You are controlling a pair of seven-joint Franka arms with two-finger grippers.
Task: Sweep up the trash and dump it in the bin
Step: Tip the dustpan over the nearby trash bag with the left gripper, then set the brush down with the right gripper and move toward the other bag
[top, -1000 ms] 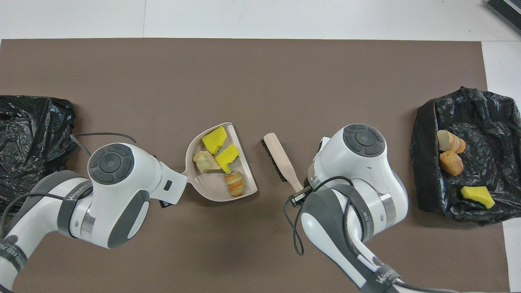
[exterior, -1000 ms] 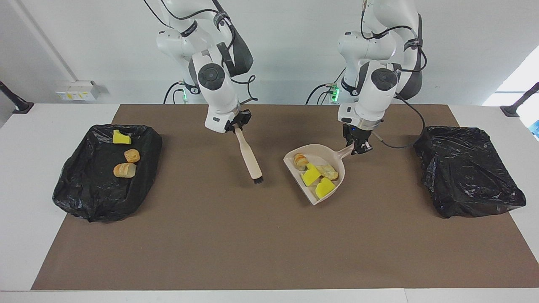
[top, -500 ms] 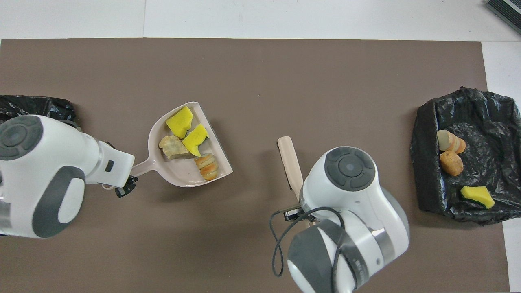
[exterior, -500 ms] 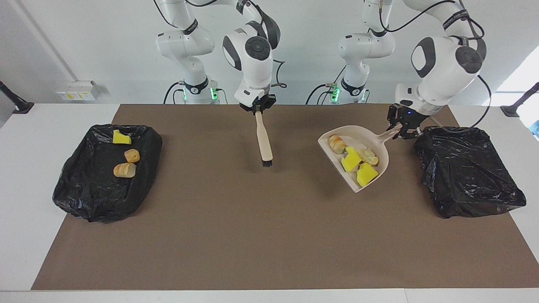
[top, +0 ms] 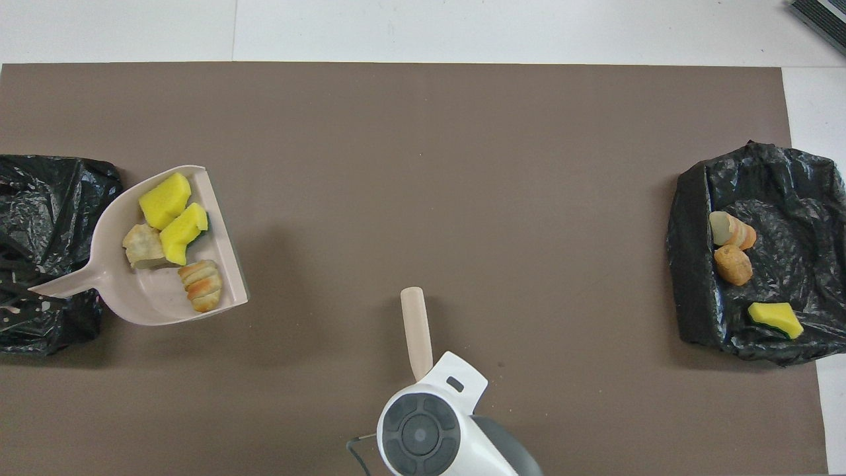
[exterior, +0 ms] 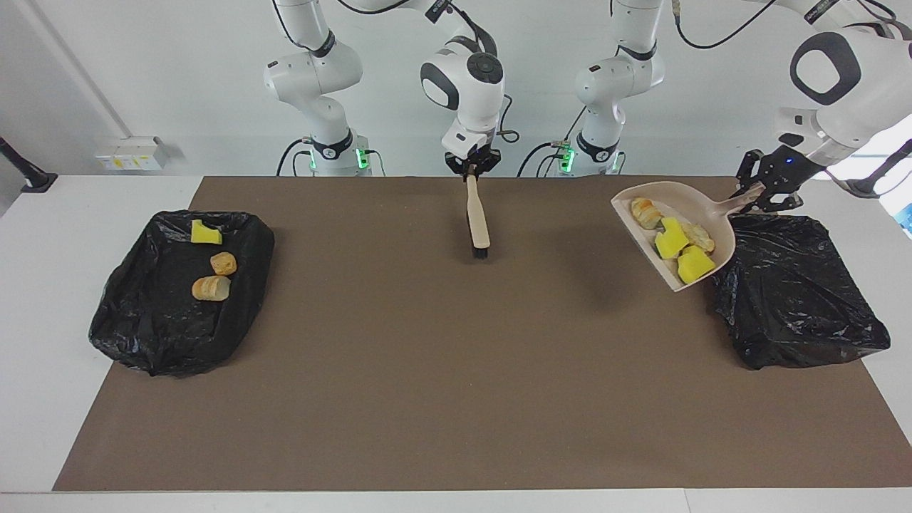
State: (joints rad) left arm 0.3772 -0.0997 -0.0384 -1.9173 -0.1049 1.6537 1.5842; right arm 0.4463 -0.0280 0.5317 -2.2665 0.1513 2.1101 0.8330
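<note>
1. Beige plastic caught our eye first in the facing view: the dustpan (exterior: 684, 235) hung in the air, tilted, its back edge over the rim of the black bin (exterior: 794, 292) at the left arm's end of the worktop (exterior: 442, 399). We saw the left gripper (exterior: 764, 191) clenched on the dustpan's handle, over that bin.
2. Four pieces of trash (exterior: 673, 239) lay in the pan, two yellow sponge chunks and two bread pieces. Three more (exterior: 211, 263) lay in the second bin (exterior: 178, 292) at the right arm's end.
3. The right gripper (exterior: 472, 165) grasped the brush (exterior: 477, 221) by its handle, bristles hanging down over the middle of the worktop; that arm was lowering it.
4. In the overhead view we found the dustpan (top: 158, 264) partly over the black bin (top: 46, 251), its open mouth turned toward the middle of the worktop. The brush (top: 416, 330) showed beneath the right arm's wrist. The left gripper itself barely showed at the edge.
5. We judged the step in hand to be the carry to the bin, with the dump not yet begun. The next move called for bringing the pan fully over the bin and turning its mouth downward there, lest the pieces spill onto the brown mat (top: 423, 165).
</note>
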